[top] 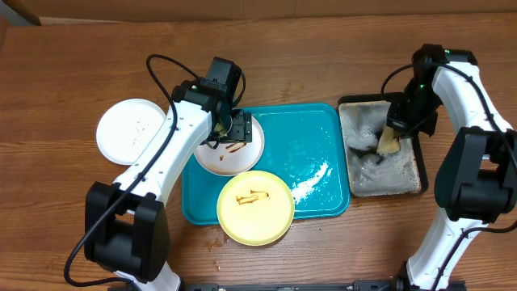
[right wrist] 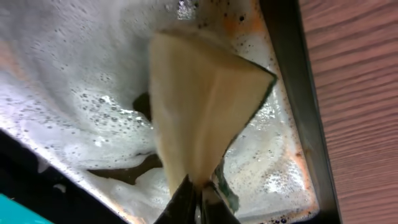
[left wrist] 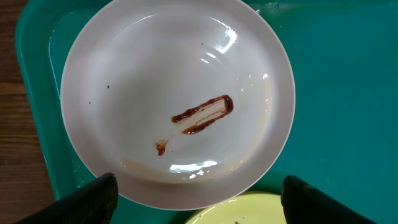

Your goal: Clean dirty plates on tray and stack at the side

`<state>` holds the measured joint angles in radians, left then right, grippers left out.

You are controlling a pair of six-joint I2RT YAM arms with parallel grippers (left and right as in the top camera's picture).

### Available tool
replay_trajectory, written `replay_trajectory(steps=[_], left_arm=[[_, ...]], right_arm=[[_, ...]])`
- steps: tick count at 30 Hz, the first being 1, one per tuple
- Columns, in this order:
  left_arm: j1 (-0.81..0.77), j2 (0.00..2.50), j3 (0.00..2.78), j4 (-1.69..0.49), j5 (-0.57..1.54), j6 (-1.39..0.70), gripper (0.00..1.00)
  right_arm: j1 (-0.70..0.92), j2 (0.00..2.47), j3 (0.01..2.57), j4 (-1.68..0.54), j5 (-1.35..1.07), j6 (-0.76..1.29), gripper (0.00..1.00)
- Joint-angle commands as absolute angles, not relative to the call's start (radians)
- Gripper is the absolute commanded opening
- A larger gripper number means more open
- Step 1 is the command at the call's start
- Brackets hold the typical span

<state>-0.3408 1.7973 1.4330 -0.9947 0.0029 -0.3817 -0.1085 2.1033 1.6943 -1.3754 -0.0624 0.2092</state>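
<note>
1. Plates number three: one white plate (top: 129,129), faintly speckled, lies on the bare worktop (top: 65,81) to the left of the teal tray (top: 311,137), apart from it
2. A second white plate (left wrist: 177,68) sits in the tray's back left area, close to the left rim, and carries a brown smear (left wrist: 202,115) near its middle
3. The yellow-green plate (top: 255,207) lies at the tray's front, hanging over the front rim, with its own small brown marks; it is just beside the second white plate
4. The left arm reaches diagonally from the front left of the worktop up to the tray, with its wrist bent downward. The left gripper (top: 234,128) hovers over the second white plate. In the wrist view its fingers (left wrist: 87,199) stand wide apart at the plate's near edge, with nothing between them
5. The right arm rises at the right side and folds inward over the black tray (top: 422,174) of foamy water. The right gripper (right wrist: 199,202) points down, pinched closed on one corner of the yellow sponge (right wrist: 199,106), which is tilted above the foam; whether its far end touches the water cannot be told
</note>
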Motion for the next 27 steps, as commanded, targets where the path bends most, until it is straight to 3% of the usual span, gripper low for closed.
replay_trajectory(steps=[1,11,15,27], left_arm=[[-0.348,1.780,1.443,-0.991,-0.009,-0.351,0.85],[-0.348,1.780,1.443,-0.990,-0.007,-0.351,0.85],[-0.348,1.780,1.443,-0.987,-0.007,-0.344,0.85],[-0.348,1.780,1.443,-0.987,-0.007,-0.336,0.84]], right_arm=[[-0.098,2.104,1.747,-1.381,-0.053,0.211,0.04],[-0.025,2.104,1.773,-1.422,0.040,0.213,0.04],[0.021,2.104,1.773,-1.474,0.188,0.295,0.04],[0.026,2.104,1.773,-1.565,0.301,0.394,0.04]])
